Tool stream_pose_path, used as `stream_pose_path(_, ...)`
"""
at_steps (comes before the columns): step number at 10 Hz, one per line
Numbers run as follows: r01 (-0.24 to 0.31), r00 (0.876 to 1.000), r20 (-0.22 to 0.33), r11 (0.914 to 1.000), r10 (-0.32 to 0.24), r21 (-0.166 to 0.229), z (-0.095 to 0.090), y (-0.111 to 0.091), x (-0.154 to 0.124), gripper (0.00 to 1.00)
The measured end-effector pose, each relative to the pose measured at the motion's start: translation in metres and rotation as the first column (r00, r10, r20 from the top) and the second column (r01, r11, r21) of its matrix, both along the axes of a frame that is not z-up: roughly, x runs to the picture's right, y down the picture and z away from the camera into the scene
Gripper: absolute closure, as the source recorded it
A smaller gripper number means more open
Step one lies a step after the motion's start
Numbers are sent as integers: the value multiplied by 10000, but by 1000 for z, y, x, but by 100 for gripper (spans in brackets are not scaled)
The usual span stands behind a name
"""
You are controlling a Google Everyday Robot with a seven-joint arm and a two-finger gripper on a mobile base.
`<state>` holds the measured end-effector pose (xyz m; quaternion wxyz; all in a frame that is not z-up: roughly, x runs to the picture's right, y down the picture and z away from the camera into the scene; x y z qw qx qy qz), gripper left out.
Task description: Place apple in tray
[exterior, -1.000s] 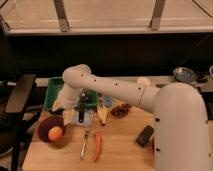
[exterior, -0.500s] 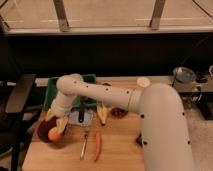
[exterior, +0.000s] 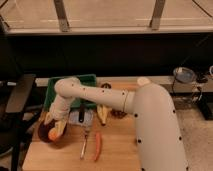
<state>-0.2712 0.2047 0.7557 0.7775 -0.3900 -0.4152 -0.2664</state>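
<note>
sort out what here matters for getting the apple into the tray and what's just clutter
For the job:
- apple, sitting in the bowl
- tray, behind the bowl
- gripper, down at the apple

Just lying about:
- carrot
- banana piece
- utensil beside the carrot

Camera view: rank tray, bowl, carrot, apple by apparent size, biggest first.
1. tray, though the arm hides part of it
2. bowl
3. carrot, long but thin
4. apple, in the bowl, partly covered by the gripper at the bowl
Carrot versus apple is close.
</note>
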Motion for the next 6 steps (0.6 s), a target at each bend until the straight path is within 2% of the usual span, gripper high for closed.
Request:
stream_pose_path(4,35,9999,-153,9993,-41,-370,13,16,4,35)
stream_pose_path(5,27,10000,-94,9992,-31,-396,13,19,3,39)
stream_pose_path(6,22,10000,-15,9992,-23,-389,11,21,2,47)
